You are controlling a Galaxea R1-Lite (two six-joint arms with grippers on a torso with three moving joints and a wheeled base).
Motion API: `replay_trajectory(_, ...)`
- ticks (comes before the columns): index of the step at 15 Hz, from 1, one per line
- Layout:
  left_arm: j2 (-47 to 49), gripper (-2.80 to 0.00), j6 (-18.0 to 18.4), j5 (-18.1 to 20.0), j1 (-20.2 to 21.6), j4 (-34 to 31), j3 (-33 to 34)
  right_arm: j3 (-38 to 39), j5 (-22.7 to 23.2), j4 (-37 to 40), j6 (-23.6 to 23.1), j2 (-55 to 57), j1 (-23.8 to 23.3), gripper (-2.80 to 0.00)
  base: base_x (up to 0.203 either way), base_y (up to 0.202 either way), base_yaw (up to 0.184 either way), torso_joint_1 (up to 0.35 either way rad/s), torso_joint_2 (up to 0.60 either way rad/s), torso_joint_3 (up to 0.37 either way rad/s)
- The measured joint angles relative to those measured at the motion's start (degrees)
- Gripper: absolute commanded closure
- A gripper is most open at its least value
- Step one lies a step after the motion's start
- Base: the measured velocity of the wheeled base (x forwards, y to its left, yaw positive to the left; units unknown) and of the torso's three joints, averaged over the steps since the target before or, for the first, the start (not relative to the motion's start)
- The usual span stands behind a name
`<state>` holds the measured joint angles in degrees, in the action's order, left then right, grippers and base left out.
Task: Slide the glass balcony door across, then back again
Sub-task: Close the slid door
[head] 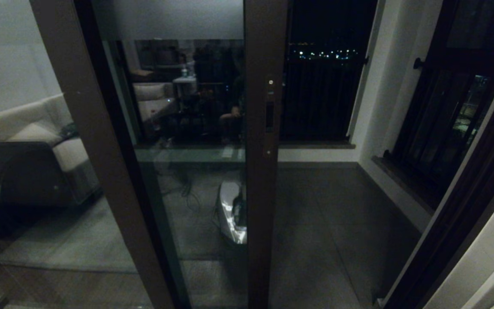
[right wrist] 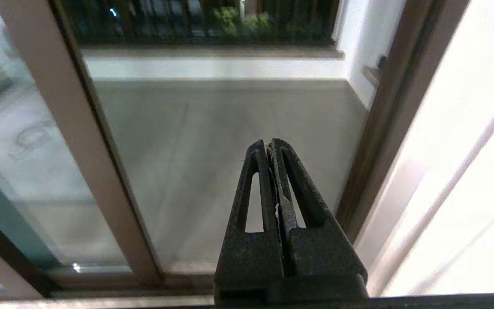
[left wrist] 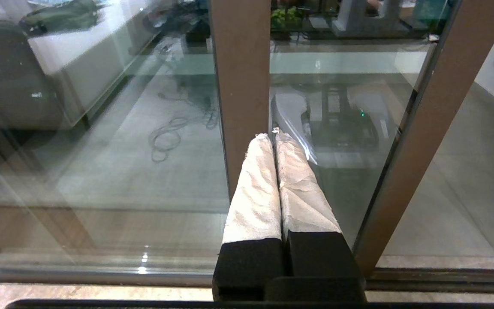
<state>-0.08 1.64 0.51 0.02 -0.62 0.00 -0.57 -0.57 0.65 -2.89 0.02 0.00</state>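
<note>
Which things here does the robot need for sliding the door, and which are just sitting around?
For the job:
glass balcony door
its handle
left gripper, shut, off the door
right gripper, shut, off the door

Just there:
barred window
second glass panel
balcony floor

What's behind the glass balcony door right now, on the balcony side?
Beyond the glass balcony door lies bare grey tiled balcony floor, then a low white wall under a dark barred railing. The glass left of the stile mostly reflects the room, hiding what lies behind it.
</note>
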Motion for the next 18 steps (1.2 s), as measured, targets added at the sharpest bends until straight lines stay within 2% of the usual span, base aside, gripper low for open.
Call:
replay_trajectory(3, 0.0, 0.0, -0.1, 0.0, 0.0, 0.0, 0.0, -7.9, 1.4, 0.8, -0.1, 3.6, 0.0, 0.0, 0.0, 0.0, 0.0, 0.0, 0.0, 0.0)
replay_trajectory(5, 0.0, 0.0, -0.1, 0.0, 0.0, 0.0, 0.0, -15.2, 4.7, 1.0, 1.0, 10.0, 0.1, 0.0, 0.0, 0.0, 0.0, 0.0, 0.0, 0.0)
replay_trajectory(9, 0.0, 0.0, -0.1, 0.0, 0.0, 0.0, 0.0, -29.8, 16.6, 1.2, 7.2, 29.9, 0.8, 0.0, 0.0, 0.0, 0.0, 0.0, 0.0, 0.0)
replay_trajectory(11, 0.0, 0.0, -0.1, 0.0, 0.0, 0.0, 0.0, -38.2, 21.6, 1.3, 11.3, 42.5, 3.5, 0.0, 0.0, 0.0, 0.0, 0.0, 0.0, 0.0)
replay_trajectory(12, 0.0, 0.0, -0.1, 0.0, 0.0, 0.0, 0.0, -42.3, 21.4, 1.2, 12.8, 48.6, 6.3, 0.0, 0.0, 0.0, 0.0, 0.0, 0.0, 0.0)
replay_trajectory(14, 0.0, 0.0, -0.1, 0.0, 0.0, 0.0, 0.0, -52.2, 16.4, 1.2, 14.8, 60.9, 16.4, 0.0, 0.0, 0.0, 0.0, 0.0, 0.0, 0.0)
replay_trajectory(16, 0.0, 0.0, -0.1, 0.0, 0.0, 0.0, 0.0, -61.9, 8.4, 1.0, 15.8, 71.1, 25.0, 0.0, 0.0, 0.0, 0.0, 0.0, 0.0, 0.0)
replay_trajectory(18, 0.0, 0.0, -0.1, 0.0, 0.0, 0.0, 0.0, -69.2, -0.9, 1.4, 15.5, 79.6, 29.7, 0.0, 0.0, 0.0, 0.0, 0.0, 0.0, 0.0)
